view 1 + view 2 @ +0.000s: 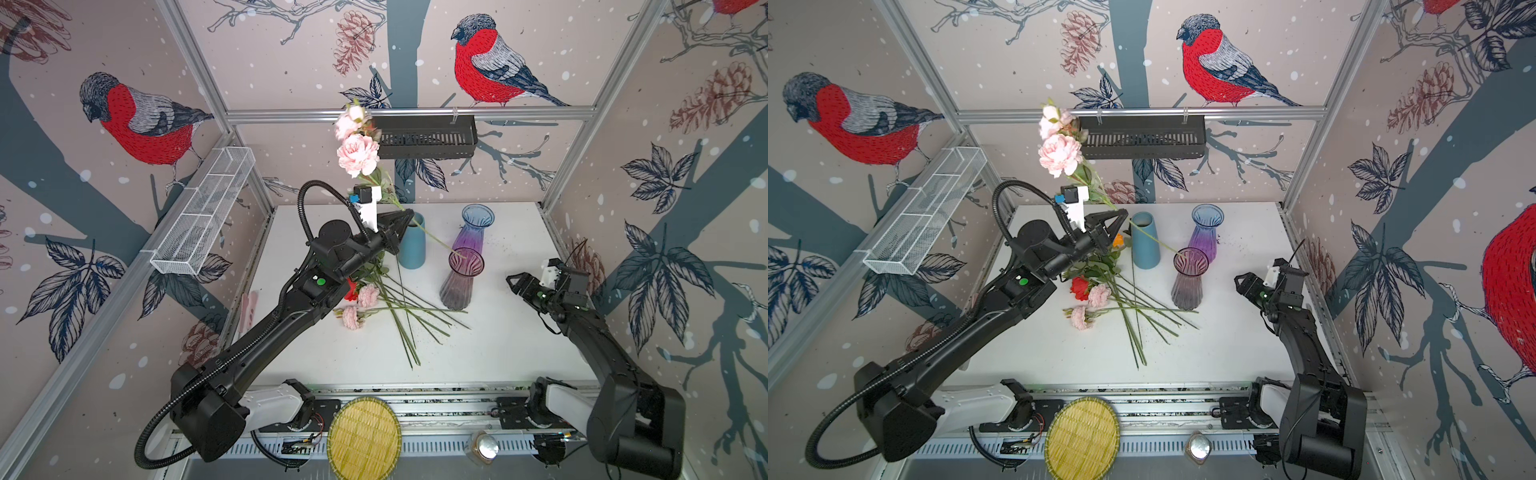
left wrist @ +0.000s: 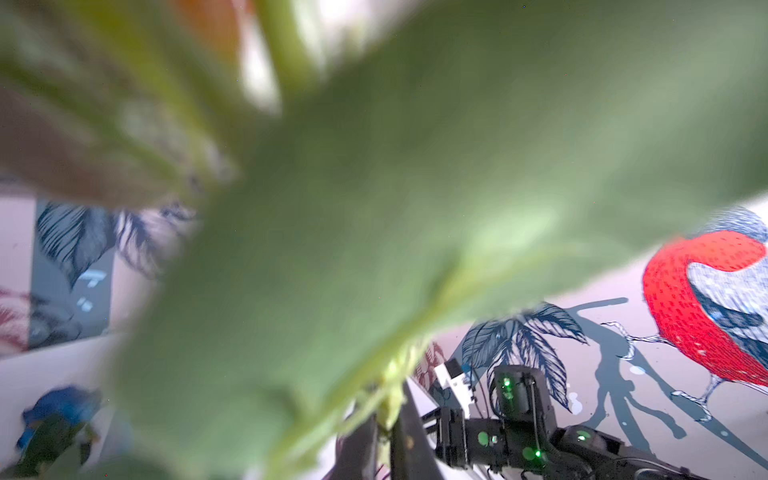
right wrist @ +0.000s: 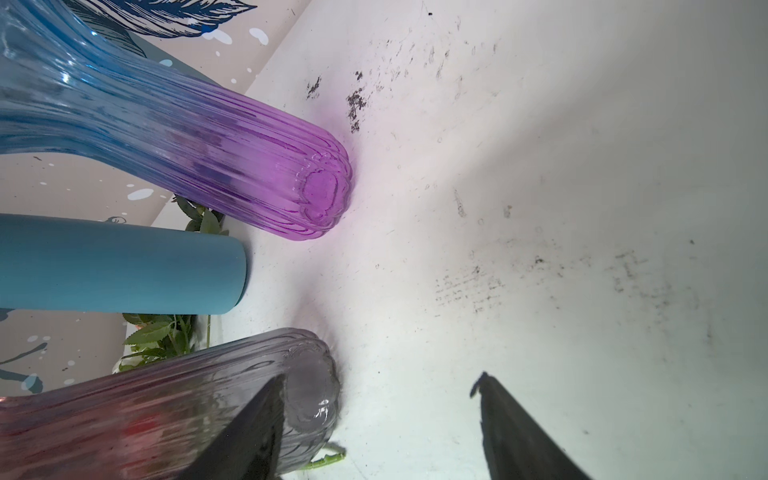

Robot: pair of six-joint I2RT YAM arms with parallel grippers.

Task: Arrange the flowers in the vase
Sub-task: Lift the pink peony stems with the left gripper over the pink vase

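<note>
Grip: we clamp L gripper (image 1: 406,216) shut mid-stem on pink peony (image 1: 358,154), tilted so stem tip meets smoky vase (image 1: 460,278) mouth; R gripper (image 3: 382,380) stands wide open, empty.

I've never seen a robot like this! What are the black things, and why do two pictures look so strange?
They are two robot arms with pinchers called grippers. Two pictures look down from above; the strange two come from cameras on the arms' wrists. The left gripper is shut on a pink flower, its stem end at the mouth of the grey vase; a leaf fills its camera. The right gripper is open and empty. On the table stand a teal vase and a blue-purple vase too, and more flowers lie loose.
</note>
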